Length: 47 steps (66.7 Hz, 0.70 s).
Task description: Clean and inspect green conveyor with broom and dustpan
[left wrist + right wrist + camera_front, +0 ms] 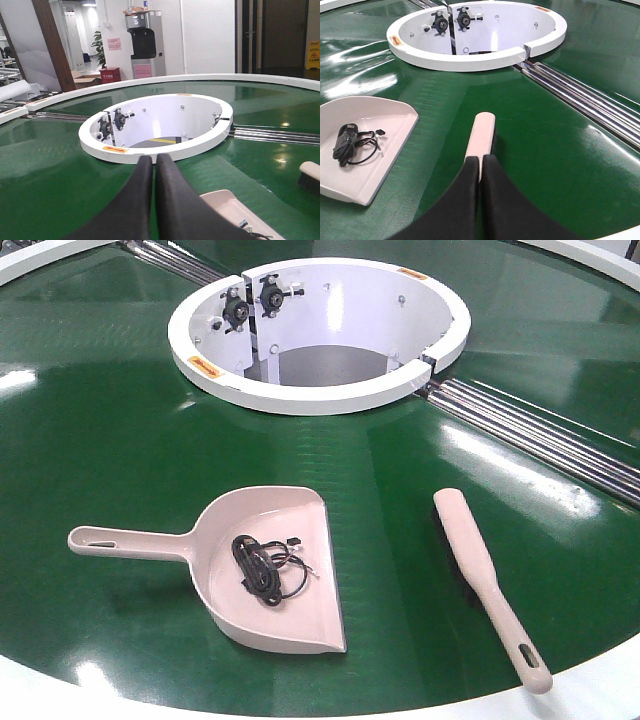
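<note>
On the glossy green conveyor (pixel 120 440), the scooped beige-pink dustpan (pixel 300 615), holding a black coiled cable (pixel 262 568), is seen at 7 o'clock of the white central ring (pixel 320 400); the flat broom (pixel 485 580) lies at 5 o'clock. The left gripper (pixel 154 159) and right gripper (pixel 480 158) are seen closed on nothing, the right above the broom. Background rooms are shown only by the left wrist view.

Dark-green glossy conveyor (pixel 120 430) w/ white ring (pixel 320 390); beige-pink dustpan (pixel 270 520) & broom (pixel 480 570); black cable (pixel 262 565).

coiled black cable (pixel 262 567), red box (pixel 110 75), water dispenser (pixel 142 45), yellow floor sign (pixel 313 55)
</note>
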Motion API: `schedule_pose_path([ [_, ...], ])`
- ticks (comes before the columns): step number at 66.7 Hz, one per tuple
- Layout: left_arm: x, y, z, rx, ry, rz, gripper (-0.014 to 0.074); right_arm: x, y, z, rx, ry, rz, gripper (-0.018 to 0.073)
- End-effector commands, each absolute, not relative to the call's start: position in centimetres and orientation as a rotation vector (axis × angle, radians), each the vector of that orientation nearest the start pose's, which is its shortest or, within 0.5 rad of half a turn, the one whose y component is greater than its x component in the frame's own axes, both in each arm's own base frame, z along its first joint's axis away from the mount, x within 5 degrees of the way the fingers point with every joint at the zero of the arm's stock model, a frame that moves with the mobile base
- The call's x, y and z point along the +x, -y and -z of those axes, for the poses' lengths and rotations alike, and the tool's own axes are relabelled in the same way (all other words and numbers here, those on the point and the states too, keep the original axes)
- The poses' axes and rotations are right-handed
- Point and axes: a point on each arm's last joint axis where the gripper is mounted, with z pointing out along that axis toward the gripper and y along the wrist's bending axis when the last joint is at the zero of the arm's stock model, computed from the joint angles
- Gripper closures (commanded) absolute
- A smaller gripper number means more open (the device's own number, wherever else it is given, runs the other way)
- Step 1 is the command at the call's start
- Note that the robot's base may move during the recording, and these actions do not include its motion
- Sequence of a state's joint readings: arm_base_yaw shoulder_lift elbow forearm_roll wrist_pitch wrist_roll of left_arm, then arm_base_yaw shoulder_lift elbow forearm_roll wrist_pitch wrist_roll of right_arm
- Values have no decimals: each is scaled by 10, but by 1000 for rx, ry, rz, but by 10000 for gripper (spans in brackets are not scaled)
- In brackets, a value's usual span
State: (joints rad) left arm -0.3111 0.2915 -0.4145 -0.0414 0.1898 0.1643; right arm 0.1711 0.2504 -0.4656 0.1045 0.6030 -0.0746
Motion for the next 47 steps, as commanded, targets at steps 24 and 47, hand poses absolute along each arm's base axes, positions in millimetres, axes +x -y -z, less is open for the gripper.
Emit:
schedule_pose_path([
  [24, 68, 23, -331, 313, -1432, 178, 603, 56, -14, -311, -182, -1788, -175, 567],
  [47, 71, 7, -306, 111, -1563, 36, 603, 56, -14, -311, -182, -1788, -175, 567],
])
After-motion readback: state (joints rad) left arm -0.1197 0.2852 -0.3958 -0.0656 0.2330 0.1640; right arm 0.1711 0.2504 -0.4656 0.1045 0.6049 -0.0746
